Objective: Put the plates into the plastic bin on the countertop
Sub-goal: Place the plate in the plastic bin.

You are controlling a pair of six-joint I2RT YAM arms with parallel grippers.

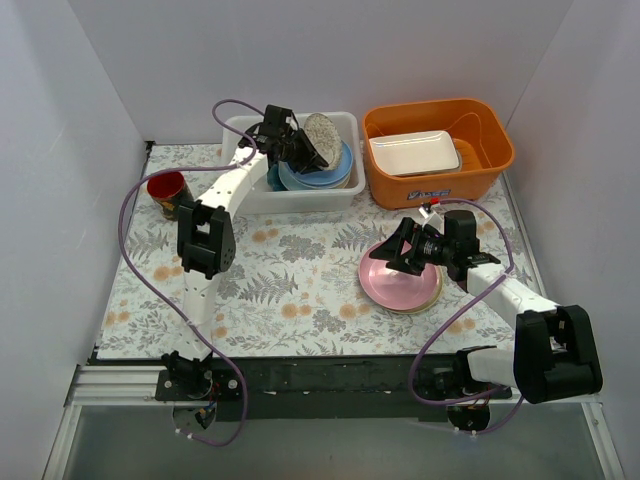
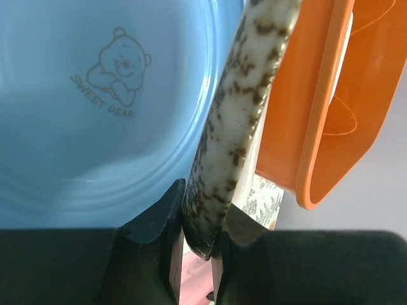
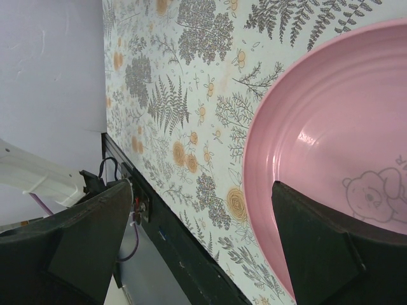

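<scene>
The left gripper (image 2: 200,220) is pinching the speckled plate (image 2: 236,117) by its edge, holding it on its side over the blue plate (image 2: 95,133) in the plastic bin (image 1: 252,196). The right gripper (image 3: 203,225) is hanging wide open over the edge of the pink plate (image 3: 331,127), which is lying on the countertop (image 3: 178,95).

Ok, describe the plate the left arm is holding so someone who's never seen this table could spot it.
At the far edge of the fern-print countertop sits the white plastic bin, left of the orange tub. Over the blue plates stacked inside it, the left gripper pinches a speckled grey plate by its rim, tilted on edge. It is the only speckled one; those below are blue and cream.
</scene>
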